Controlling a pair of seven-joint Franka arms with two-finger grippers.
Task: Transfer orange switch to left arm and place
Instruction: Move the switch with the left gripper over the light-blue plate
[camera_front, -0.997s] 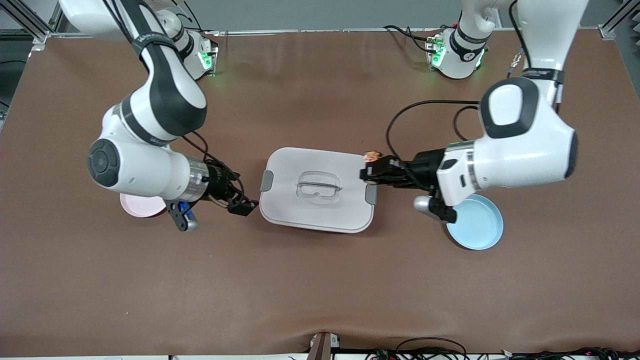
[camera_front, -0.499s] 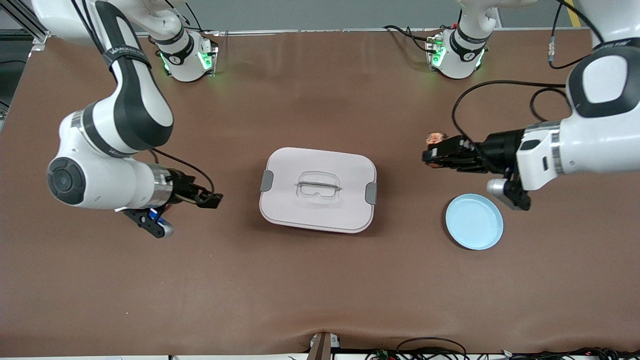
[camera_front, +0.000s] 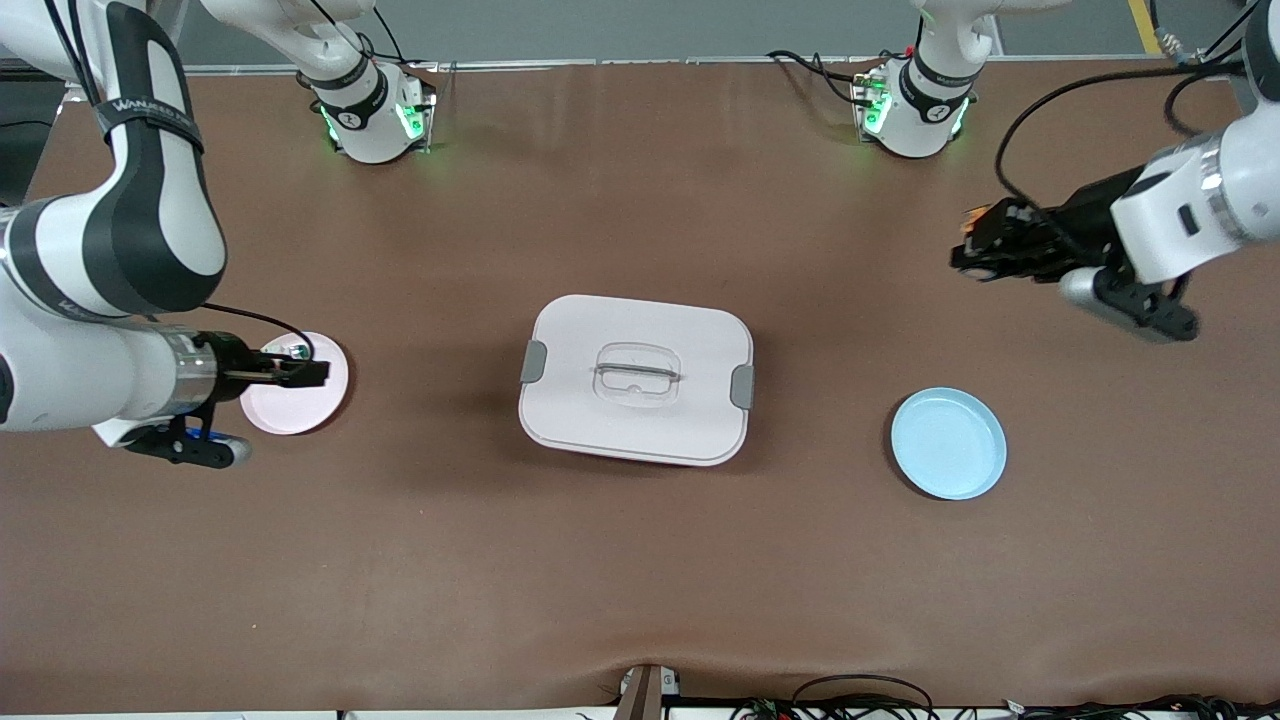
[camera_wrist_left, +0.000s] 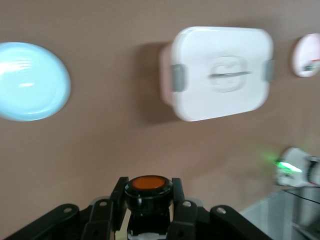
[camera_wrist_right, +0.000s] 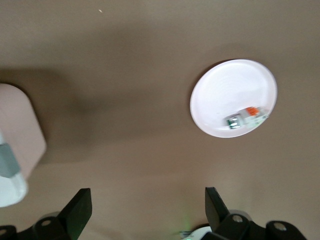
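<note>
The orange switch (camera_wrist_left: 148, 186), a black body with an orange top, is clamped between my left gripper's (camera_wrist_left: 148, 192) fingers. In the front view my left gripper (camera_front: 968, 250) is in the air over bare table at the left arm's end, well clear of the box (camera_front: 636, 378). The box is white with grey clips and stands shut in the middle of the table; it also shows in the left wrist view (camera_wrist_left: 220, 72). My right gripper (camera_front: 316, 372) is open and empty over the pink plate (camera_front: 300, 405). Its fingers (camera_wrist_right: 80, 207) stand wide apart in the right wrist view.
The pink plate (camera_wrist_right: 225, 95) holds a small white-and-green part (camera_wrist_right: 243, 117). A blue plate (camera_front: 948, 443) lies empty on the table toward the left arm's end, nearer the front camera than the left gripper. The box's corner (camera_wrist_right: 15, 135) shows in the right wrist view.
Both arms have drawn away from the box. My left gripper carried the switch out toward the left arm's end of the table. My right gripper moved out over the pink plate.
</note>
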